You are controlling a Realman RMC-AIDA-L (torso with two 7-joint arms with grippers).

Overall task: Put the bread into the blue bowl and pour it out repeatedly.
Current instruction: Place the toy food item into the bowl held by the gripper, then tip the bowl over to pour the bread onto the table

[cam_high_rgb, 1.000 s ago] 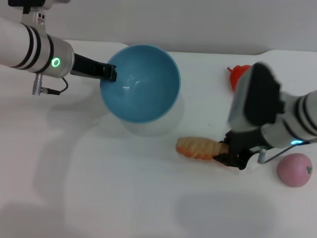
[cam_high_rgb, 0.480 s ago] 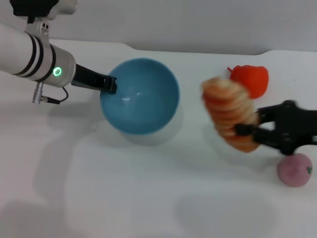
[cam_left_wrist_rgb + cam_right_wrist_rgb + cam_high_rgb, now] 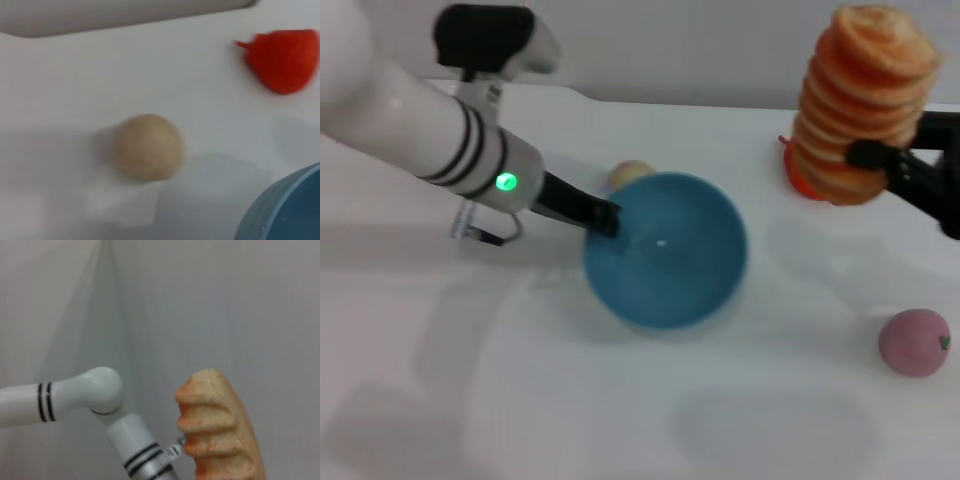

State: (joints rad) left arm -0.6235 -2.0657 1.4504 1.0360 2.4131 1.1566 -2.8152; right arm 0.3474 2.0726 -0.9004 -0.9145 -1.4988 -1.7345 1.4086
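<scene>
The right claw (image 3: 875, 160) clamps the orange-brown ribbed toy loaf (image 3: 860, 100) upright, high right of the glossy light-blue plastic bowl (image 3: 667, 250), whose rim the left claw (image 3: 603, 217) grips.

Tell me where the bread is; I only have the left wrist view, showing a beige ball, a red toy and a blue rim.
Observer: The bread is lifted clear of the table, held upright in the right gripper at the right side of the head view.
Operator: Report the bowl.
Observer: The blue bowl is empty; the left gripper holds its rim on the robot's left side.
Operator: Name anything else I can't see.
Observer: A pink ball-shaped toy fruit lies on the table near the right edge, apart from the bowl.
</scene>
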